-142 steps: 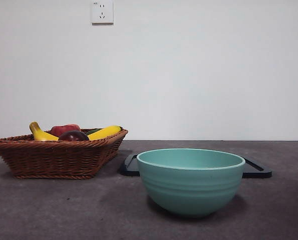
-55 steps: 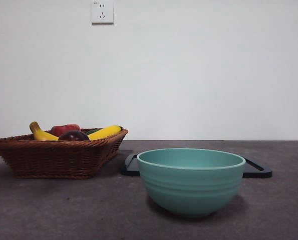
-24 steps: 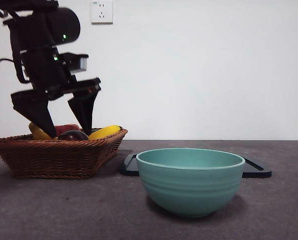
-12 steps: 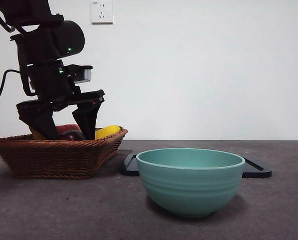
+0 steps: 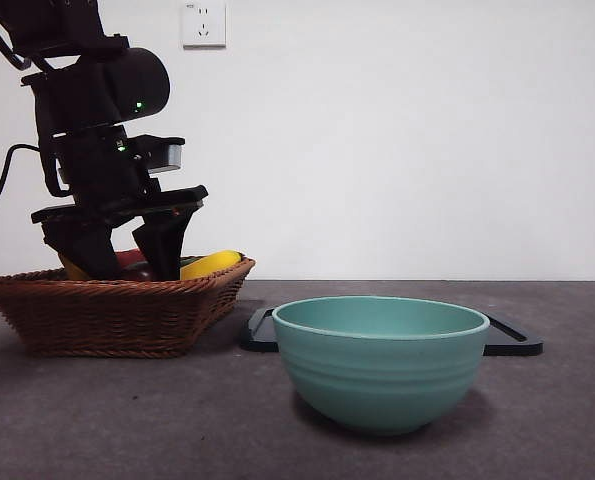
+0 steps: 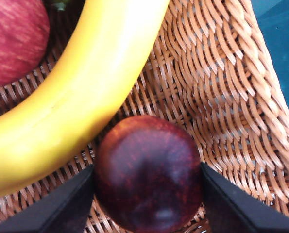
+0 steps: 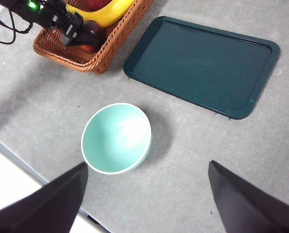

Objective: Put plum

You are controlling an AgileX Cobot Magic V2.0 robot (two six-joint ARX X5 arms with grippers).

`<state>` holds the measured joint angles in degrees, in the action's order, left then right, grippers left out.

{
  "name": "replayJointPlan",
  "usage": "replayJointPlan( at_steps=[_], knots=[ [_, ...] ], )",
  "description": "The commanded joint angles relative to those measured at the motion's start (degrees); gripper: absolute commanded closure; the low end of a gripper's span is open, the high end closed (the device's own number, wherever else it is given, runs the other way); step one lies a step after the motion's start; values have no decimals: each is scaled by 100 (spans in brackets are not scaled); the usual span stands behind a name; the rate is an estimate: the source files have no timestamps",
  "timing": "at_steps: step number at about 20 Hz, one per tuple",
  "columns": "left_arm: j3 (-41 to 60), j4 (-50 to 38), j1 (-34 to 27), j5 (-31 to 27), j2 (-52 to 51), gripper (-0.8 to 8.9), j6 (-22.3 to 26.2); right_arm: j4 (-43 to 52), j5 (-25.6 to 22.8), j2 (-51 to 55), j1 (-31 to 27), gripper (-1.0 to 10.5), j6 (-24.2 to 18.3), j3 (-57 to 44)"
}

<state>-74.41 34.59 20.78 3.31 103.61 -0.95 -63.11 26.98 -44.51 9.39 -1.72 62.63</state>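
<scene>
Since a moment ago the left gripper has sunk lower into the woven wicker basket. Its spread jaws flank the glossy dark plum, seemingly touching it, beside a smooth banana. The right gripper hangs wide apart off to the side of the ridged teal bowl.

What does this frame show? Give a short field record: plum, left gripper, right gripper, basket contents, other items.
plum: plum lies in the wicker basket, beside a banana
left gripper: left gripper is down in the basket, one jaw on each side of the plum; contact cannot be told
right gripper: right gripper is high above the table, jaws open, holding nothing
basket contents: plum, a banana, a red fruit
other items: teal bowl, dark tray
</scene>
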Motion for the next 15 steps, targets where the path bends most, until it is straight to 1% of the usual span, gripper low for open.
replayJointPlan(
  at_steps=[1,4,9,12,14,15],
  knots=[
    [-118,46,35,9,107,542,7,50,0,-37,24,549,-20,125],
    [-118,72,37,11,-81,542,4,50,0,-37,24,549,-20,125],
    [-118,260,192,20,-979,542,7,50,0,-37,24,549,-20,125],
    [-118,568,481,352,-1635,542,4,50,0,-37,24,549,-20,125],
    [-118,804,798,680,-1993,542,4,50,0,-37,24,549,-20,125],
    [-118,903,997,756,-2111,542,-13,50,0,-37,24,549,-20,125]
  ],
)
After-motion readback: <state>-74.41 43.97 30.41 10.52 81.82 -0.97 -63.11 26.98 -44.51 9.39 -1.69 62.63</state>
